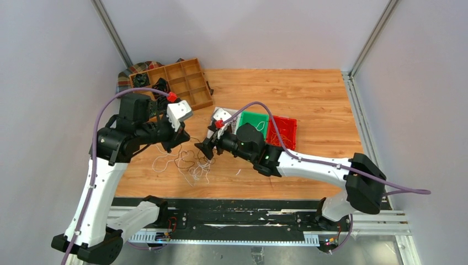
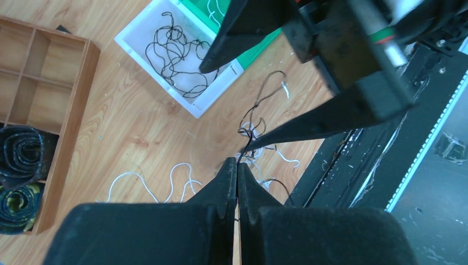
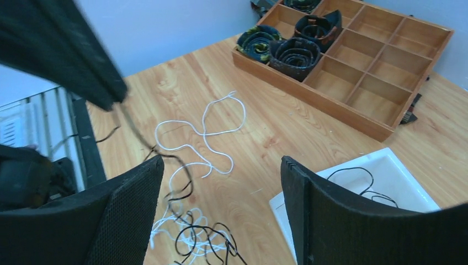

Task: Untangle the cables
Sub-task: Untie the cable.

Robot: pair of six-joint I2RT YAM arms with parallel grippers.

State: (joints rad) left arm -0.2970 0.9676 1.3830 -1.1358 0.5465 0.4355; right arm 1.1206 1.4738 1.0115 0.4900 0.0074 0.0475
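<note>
From above, the cables (image 1: 190,164) lie in a loose tangle on the wooden table (image 1: 314,94), near its front edge, between the left gripper (image 1: 181,142) and the right gripper (image 1: 205,152). The left wrist view shows the left gripper (image 2: 237,165) clenched tight on a dark strand of the cables (image 2: 251,132), with a white bin (image 2: 144,65) beyond. The right wrist view shows the right gripper (image 3: 221,210) spread wide, grasping nothing, just above the cables (image 3: 190,232)
</note>
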